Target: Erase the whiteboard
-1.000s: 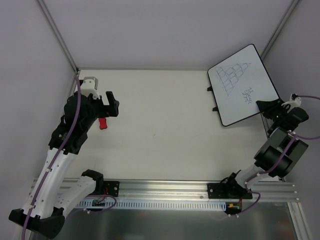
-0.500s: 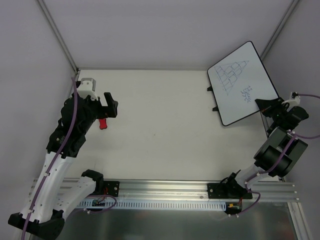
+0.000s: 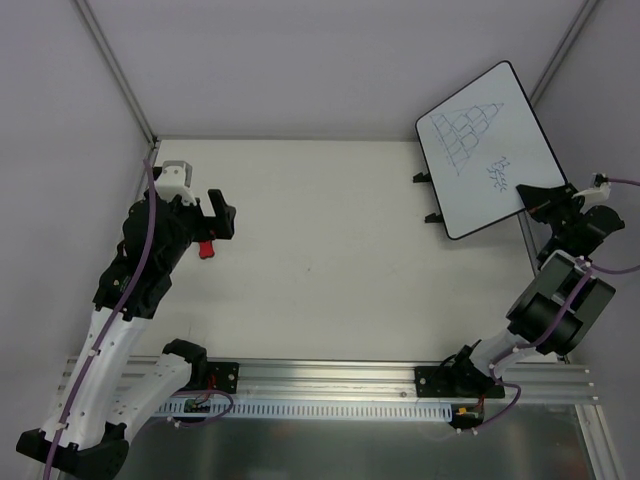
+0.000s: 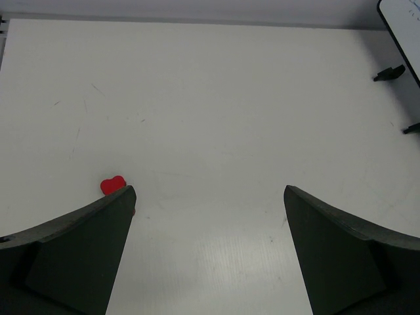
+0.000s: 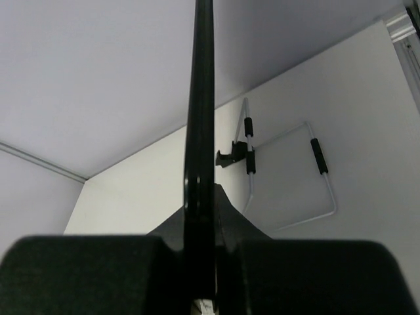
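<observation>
While the right gripper (image 3: pixel 541 199) clamps the near rim of the whiteboard (image 3: pixel 483 148), held tilted at the far right of the bench (image 3: pixel 330 250), the left gripper (image 4: pixel 207 197) hangs wide open. The red eraser (image 4: pixel 112 185) lies well below the open fingers, well apart from the whiteboard.

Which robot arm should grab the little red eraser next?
Left. The left gripper hangs open high above the red eraser; the right gripper is shut on the whiteboard, across the table.
</observation>
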Robot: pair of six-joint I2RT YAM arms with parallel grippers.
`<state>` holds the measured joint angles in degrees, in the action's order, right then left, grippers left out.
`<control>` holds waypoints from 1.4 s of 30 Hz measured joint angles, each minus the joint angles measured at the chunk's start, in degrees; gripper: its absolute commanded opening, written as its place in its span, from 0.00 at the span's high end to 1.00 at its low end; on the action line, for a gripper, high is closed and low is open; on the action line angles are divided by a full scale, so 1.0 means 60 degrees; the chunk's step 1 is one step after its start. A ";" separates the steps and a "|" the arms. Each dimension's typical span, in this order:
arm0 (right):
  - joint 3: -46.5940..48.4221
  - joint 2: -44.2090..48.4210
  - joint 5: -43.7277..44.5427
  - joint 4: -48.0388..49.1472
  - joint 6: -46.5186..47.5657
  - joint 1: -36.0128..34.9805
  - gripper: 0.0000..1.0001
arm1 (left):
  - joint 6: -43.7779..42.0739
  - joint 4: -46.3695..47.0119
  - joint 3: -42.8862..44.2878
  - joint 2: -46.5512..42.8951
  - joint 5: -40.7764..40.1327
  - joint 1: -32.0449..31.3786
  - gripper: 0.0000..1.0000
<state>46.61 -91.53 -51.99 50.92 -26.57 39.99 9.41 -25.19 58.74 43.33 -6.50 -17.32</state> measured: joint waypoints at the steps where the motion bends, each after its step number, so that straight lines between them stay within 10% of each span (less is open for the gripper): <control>1: 0.0080 0.0044 -0.0015 0.0124 -0.0135 -0.0007 1.00 | 0.0000 0.0000 -0.0011 -0.0004 0.0000 0.0000 0.01; 14: 0.0357 0.0623 -0.0499 0.0991 -0.1213 -0.0572 1.00 | 0.0040 0.0015 -0.0248 -0.0029 -0.0215 0.0000 0.01; 31: -0.1078 0.1093 -0.0590 0.0962 -0.0656 -0.5504 1.00 | 0.1727 0.0076 -0.1891 0.0113 -0.1902 0.0000 0.01; 42: -0.1180 0.0670 -0.0313 0.0962 -0.0160 -0.6237 1.00 | 0.2845 0.0160 -0.2208 0.2401 -0.2288 0.0878 0.01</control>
<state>39.53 -87.50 -53.87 56.69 -27.53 2.57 26.48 -24.23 45.50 57.74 -20.23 -12.05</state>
